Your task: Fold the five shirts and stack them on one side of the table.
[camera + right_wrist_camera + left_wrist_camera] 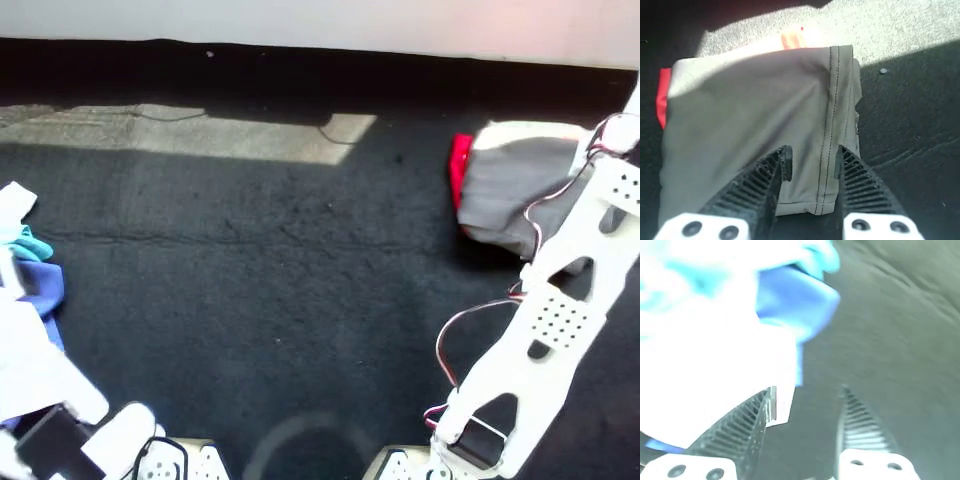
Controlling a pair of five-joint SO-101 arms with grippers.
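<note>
Right pincer [813, 155] up close: ribbed black fingers [765, 185] spread apart, pinching nothing, hanging just over the near edge of a folded grey shirt [750, 110]. A stitched seam [830, 110] runs straight out from the gap between the fingertips, closer to one finger than the other. Under the grey shirt, off to one side of the pincer, a red shirt [661, 95] pokes out as a thin strip. Beyond the pincer's tips, past the far fold, the red shirt [790, 40] shows its edge, washed out pale by sunlight, with a small patch still looking orange-red.

From above, the right arm [545, 330] slants across to that stack, with red, white and black wires [450, 350] looping beside it.

Over to the left pincer [808, 395]: it is spread wide too, gripping nothing, dark worktop [280, 280] visible in the gap between its fingers. A white shirt [705, 365] lies bunched right against one finger, its edge hanging just beside that fingertip. Past it, further out from the tips, sits a blue shirt [795, 295], and beyond that a teal shirt [820, 252]. All three are heaped loosely together, unfolded, well apart from the grey stack under the other pincer.
</note>
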